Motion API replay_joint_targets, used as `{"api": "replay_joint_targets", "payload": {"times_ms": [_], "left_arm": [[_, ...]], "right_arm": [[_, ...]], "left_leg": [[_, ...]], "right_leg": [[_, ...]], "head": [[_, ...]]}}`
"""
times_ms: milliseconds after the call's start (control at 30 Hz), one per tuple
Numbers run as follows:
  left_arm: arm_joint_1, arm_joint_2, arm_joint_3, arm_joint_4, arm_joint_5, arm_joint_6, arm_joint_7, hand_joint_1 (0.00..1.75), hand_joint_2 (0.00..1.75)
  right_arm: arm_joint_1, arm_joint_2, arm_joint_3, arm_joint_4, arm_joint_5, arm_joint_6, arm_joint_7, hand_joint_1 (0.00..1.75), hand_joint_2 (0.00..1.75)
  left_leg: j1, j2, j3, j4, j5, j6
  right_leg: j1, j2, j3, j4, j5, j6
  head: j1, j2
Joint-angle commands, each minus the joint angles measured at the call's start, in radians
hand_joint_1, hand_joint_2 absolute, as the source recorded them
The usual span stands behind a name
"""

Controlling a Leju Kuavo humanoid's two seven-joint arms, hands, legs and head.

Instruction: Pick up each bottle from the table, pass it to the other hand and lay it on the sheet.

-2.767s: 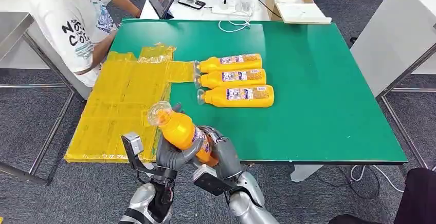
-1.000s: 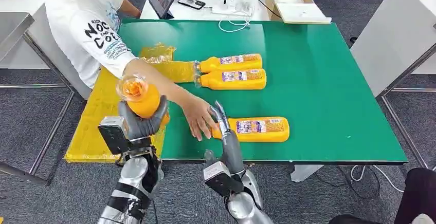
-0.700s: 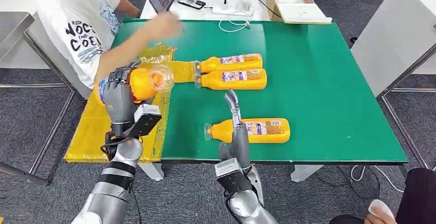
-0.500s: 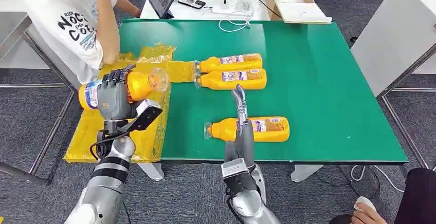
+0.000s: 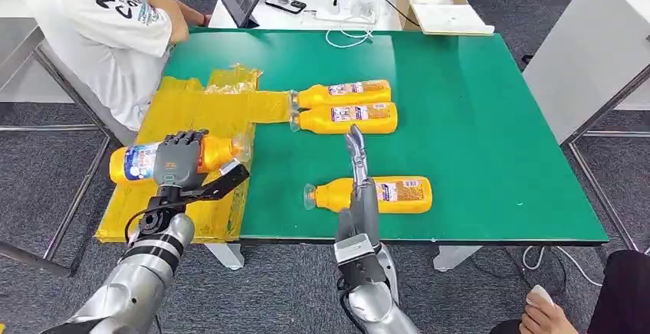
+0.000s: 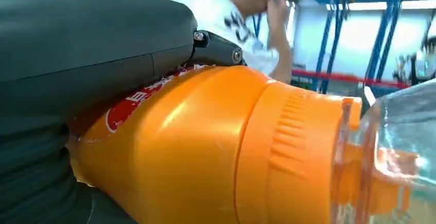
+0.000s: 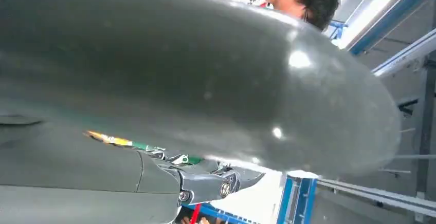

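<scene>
While left robot hand [image 5: 178,159] grips bottle [image 5: 146,160], it overhangs sheet [image 5: 192,116] edge.

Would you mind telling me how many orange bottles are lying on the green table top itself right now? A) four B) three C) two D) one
B: two bottles lie side by side further back, and a third bottle near the front edge by the right hand; the fourth bottle is held in the left hand.

Bare green table [image 5: 475,119] lies open to my right. Ahead, two bottles [image 5: 345,106] lie side by side; a seated person [image 5: 100,27] crowds the yellow sheet [image 5: 192,112] at far left.
</scene>
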Motion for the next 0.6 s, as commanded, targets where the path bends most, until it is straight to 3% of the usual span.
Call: {"api": "replay_joint_targets", "payload": {"times_ms": [33, 233, 600], "left_arm": [[-0.116, 0.049, -0.044, 0.267, 0.049, -0.001, -0.022, 1.75, 1.75], [-0.110, 0.013, 0.022, 0.282, 0.176, -0.058, -0.088, 1.75, 1.75], [-0.108, 0.015, 0.022, 0.280, 0.182, -0.059, -0.093, 1.75, 1.75]], "right_arm": [[-0.042, -0.020, 0.004, 0.072, 0.003, 0.014, 0.002, 0.00, 0.00], [-0.048, -0.002, -0.003, 0.124, 0.014, 0.036, 0.002, 0.00, 0.00], [-0.048, -0.002, -0.002, 0.127, 0.016, 0.038, 0.002, 0.00, 0.00]], "left_leg": [[0.000, 0.000, 0.003, 0.000, -0.001, 0.000], [0.000, 0.000, 0.003, 0.000, -0.001, 0.000], [0.000, 0.001, 0.004, 0.000, -0.002, 0.001]], "right_leg": [[0.001, -0.001, 0.003, 0.000, -0.001, -0.002], [0.001, -0.001, 0.003, -0.001, -0.001, -0.002], [0.001, 0.000, 0.004, -0.001, -0.001, -0.002]], "head": [[0.000, 0.000], [0.000, 0.000], [0.000, 0.000]]}}
